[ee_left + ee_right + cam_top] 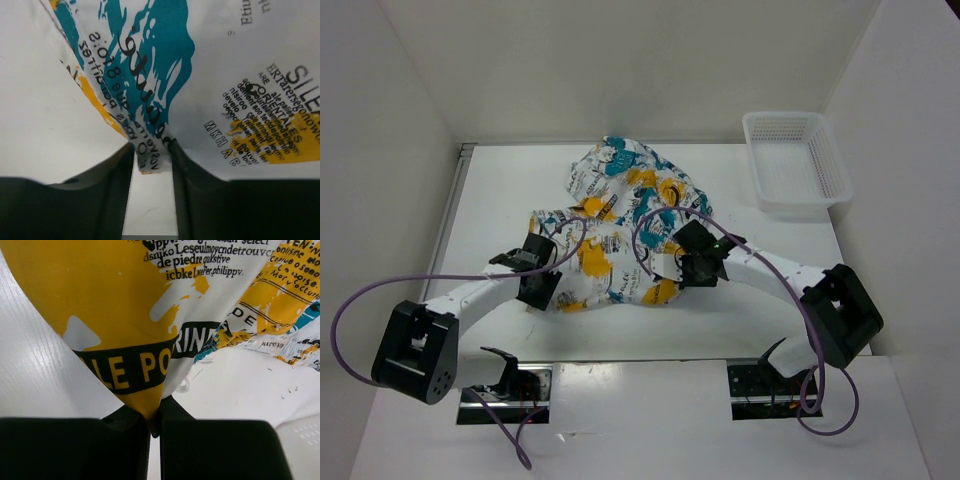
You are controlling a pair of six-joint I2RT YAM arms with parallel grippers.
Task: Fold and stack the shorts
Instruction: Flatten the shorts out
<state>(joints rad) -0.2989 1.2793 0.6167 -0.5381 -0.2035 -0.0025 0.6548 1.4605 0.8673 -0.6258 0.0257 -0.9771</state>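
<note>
The shorts point(620, 215) lie bunched in the middle of the top view. The left gripper point(152, 152) is closing on a thin fold, the right gripper point(155, 417) bites a yellow corner. The cloth looks light, soft and floppy; corners seem the best places to hold.

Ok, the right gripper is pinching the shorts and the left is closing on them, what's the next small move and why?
Probably close the left gripper, then lift both pinches slightly and draw them apart. The left gripper is still closing and the right gripper clamps fabric of the shorts, which lie bunched and creased, so they likely need spreading flat before folding.
</note>
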